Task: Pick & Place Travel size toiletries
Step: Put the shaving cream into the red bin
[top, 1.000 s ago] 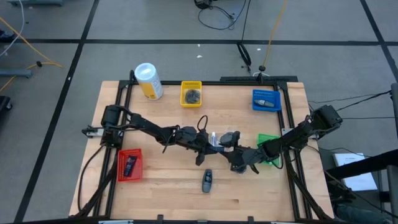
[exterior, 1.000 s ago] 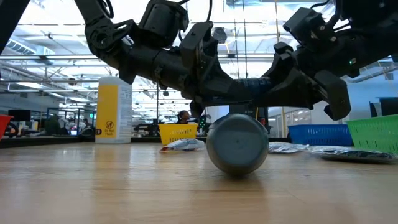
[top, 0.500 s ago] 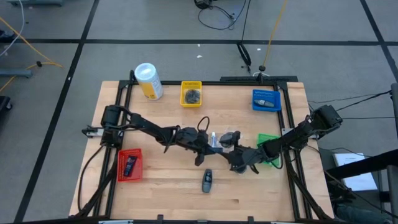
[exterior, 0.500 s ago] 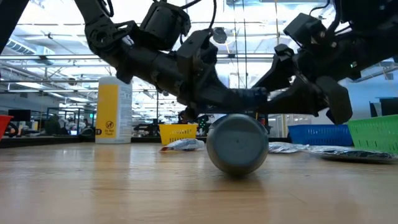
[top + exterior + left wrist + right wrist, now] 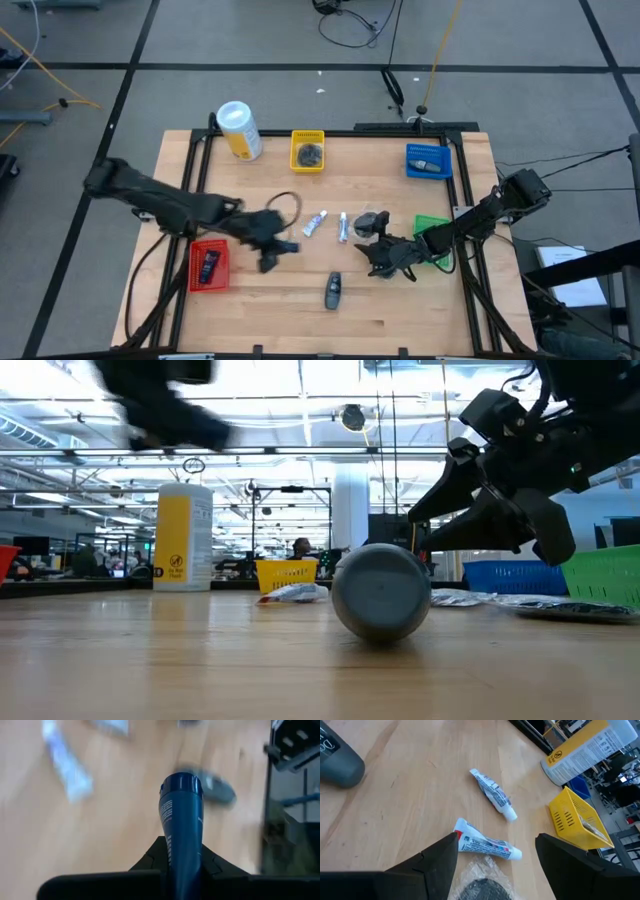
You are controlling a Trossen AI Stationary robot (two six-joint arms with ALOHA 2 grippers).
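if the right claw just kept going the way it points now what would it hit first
Likely the white tube lying just ahead of the open right claw, above a dark disc in clear wrap. A second tube lies beyond; depth is uncertain.

We get overhead straight down and a table-level cam close behind the grey bottle [image 5: 381, 591]; both share it [image 5: 333, 290].

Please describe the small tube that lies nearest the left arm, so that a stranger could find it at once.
Start at the yellow tray near the table's far edge and come toward the middle of the wooden table. Two small white tubes lie side by side there. It is the slanted tube, nearer the left arm; its neighbour lies straighter.
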